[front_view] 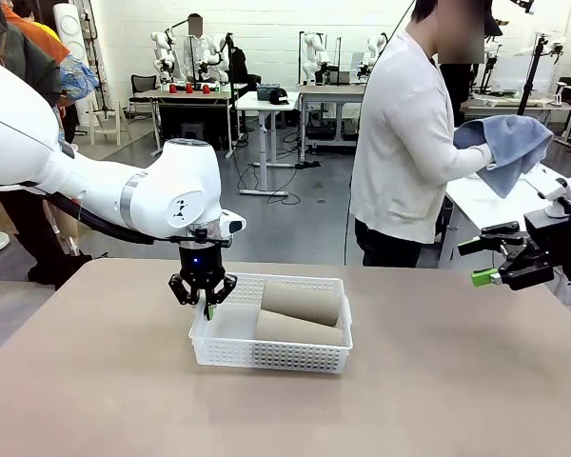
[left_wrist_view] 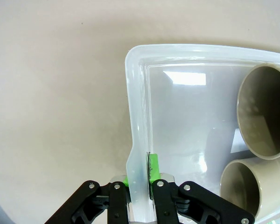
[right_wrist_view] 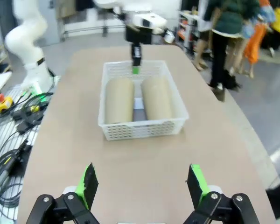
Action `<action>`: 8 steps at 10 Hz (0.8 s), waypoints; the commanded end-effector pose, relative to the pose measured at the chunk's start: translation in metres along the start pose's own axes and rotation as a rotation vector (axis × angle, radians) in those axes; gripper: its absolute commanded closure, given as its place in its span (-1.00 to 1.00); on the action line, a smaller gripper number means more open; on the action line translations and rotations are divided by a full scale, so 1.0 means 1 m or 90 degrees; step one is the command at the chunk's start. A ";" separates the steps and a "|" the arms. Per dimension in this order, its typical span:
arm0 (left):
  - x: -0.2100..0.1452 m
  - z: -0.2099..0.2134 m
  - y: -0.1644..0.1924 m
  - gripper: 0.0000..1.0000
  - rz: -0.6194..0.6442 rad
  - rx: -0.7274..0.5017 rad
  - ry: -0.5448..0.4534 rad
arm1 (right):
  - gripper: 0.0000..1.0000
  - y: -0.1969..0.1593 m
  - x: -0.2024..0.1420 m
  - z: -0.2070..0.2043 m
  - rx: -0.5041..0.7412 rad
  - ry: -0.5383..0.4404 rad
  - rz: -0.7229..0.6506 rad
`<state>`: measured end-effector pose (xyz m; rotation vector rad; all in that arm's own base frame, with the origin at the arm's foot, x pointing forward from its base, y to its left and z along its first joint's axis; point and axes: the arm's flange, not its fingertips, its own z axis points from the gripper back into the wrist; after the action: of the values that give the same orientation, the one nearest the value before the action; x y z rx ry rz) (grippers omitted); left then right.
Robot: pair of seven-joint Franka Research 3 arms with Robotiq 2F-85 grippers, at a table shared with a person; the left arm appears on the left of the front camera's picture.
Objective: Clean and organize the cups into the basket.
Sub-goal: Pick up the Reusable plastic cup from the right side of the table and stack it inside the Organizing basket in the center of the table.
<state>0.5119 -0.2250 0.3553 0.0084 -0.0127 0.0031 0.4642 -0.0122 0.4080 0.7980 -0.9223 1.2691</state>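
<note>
**Two Tan Cups Laid Flat in Basket, Rim Clamped**

Two tan cups point(front_view: 300, 301) point(left_wrist_view: 263, 112) point(right_wrist_view: 120, 98) are seen lying on their sides, side by side, in the right half of the white basket point(front_view: 266, 358) point(left_wrist_view: 135, 93) point(right_wrist_view: 140, 131). Their long axes are set along the basket's length, and their open mouths are turned toward the left gripper point(front_view: 206, 307) point(left_wrist_view: 140, 173). That gripper is clenched on the basket's left end wall, a bare stretch of floor apart from the cups. The right gripper point(front_view: 478, 262) point(right_wrist_view: 142, 182) is held spread wide and empty above the table point(front_view: 95, 381), well clear of the basket.
</note>
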 end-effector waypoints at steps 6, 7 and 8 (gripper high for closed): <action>0.000 0.002 0.000 1.00 0.000 0.000 -0.003 | -1.00 -0.002 0.003 -0.003 0.031 -0.009 0.028; 0.000 0.002 0.000 1.00 0.000 0.000 -0.003 | -1.00 -0.002 0.003 -0.003 0.031 -0.009 0.028; 0.000 0.002 0.000 1.00 0.000 0.000 -0.003 | -1.00 -0.002 0.003 -0.003 0.031 -0.009 0.028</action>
<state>0.5119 -0.2250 0.3553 0.0084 -0.0127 0.0032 0.4624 -0.0066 0.4105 0.8226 -0.9303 1.3049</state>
